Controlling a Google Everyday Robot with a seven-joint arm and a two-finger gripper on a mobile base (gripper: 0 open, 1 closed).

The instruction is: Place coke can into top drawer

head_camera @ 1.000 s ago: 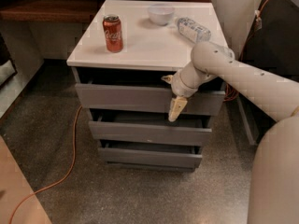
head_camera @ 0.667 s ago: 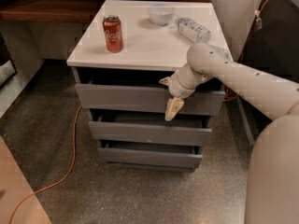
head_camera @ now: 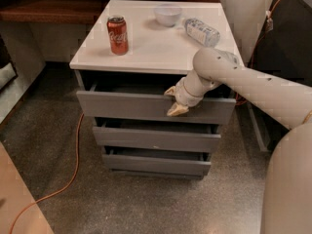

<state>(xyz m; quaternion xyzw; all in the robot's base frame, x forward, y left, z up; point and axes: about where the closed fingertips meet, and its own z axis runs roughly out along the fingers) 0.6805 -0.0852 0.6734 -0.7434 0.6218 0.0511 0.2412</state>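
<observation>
Since the earlier picture the gripper (head_camera: 174,101) has moved down a little, to the upper front edge of the top drawer (head_camera: 122,106), which is partly pulled out. Its two fingers are closing on that edge. The coke can (head_camera: 118,35) stands upright on the cabinet top (head_camera: 156,48), up and left of the gripper

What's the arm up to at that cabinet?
The robot's gripper is at the upper front edge of the top drawer, which appears pulled out a little. The coke can stands upright on the white cabinet top, untouched, left of a white bowl and a clear bottle lying on its side.
</observation>
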